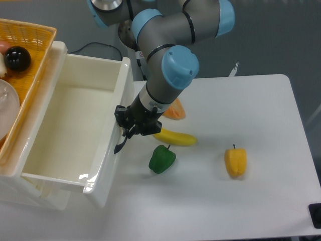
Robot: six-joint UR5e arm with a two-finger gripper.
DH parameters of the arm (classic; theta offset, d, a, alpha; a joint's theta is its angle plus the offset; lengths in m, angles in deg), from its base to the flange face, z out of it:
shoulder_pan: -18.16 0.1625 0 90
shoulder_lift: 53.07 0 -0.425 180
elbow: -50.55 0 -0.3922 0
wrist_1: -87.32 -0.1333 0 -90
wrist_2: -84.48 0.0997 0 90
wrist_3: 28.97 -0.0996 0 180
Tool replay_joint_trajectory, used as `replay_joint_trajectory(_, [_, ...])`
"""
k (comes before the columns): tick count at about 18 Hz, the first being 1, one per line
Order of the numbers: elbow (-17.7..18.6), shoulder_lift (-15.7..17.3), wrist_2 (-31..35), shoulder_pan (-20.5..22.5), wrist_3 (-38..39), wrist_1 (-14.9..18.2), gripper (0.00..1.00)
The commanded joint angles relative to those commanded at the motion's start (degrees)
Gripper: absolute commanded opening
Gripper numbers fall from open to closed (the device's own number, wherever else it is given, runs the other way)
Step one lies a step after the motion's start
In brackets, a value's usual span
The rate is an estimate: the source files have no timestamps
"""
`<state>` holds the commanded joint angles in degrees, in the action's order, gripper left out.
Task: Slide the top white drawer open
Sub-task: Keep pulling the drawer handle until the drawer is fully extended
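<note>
Drawer: the top white drawer (70,130) stands out from the cabinet at the left, pulled far out, its inside bare and fully in view.
Drawer front: the flat front panel is the right wall of the box, running from upper right to lower left in the picture; its long axis goes the same way.
Handle: the black handle (119,146) sits on the outer face of that panel, towards the table.
Gripper: the gripper (131,128) is at the handle, just on the right side of the front panel; its fingers appear closed around the handle, but the contact is small and dark, so I cannot tell this for sure.
Key relation: the drawer lies to the left of the gripper, and the sliding direction is across the front panel, to the right and slightly down in the picture, away from the cabinet.
Progress: in my judgement the opening is almost done; little travel can be left.
Nearby things: a banana (175,137) and a green pepper (162,159) lie near the drawer front on the pulling side; a yellow pepper (235,161) is well apart.
Risk: more pulling may bring the front panel above the green pepper, not against it.
</note>
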<state>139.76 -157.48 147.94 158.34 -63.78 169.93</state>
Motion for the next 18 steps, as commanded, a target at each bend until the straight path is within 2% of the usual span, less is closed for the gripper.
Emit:
replay_joint_trajectory(6, [0.0, 0.0, -0.2, 0.2, 0.0, 0.0, 0.24])
replay_joint_trajectory(10, [0.0, 0.0, -0.2, 0.2, 0.0, -0.1, 0.50])
replay_joint_trajectory(12, [0.0, 0.0, -0.3, 0.2, -0.1, -0.1, 0.57])
replay_joint_trajectory(18, [0.0, 0.0, -1.1, 0.9, -0.1, 0.0, 0.58])
